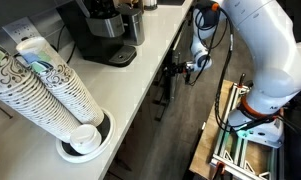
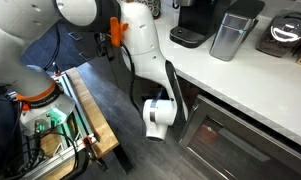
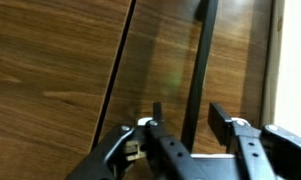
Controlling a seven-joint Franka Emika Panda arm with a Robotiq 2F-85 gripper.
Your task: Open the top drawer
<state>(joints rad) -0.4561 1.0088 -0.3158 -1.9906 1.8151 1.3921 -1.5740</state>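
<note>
Top drawer [image 3: 165, 60] sat closed just beneath the white counter [image 2: 245, 82], its wood-grain front filling the wrist view. Robot arm [image 2: 140, 40] reached down alongside. Gripper [image 3: 187, 120] had its jaws spread, with the dark bar handle [image 3: 202, 60] showing between them, contact unclear.
</note>
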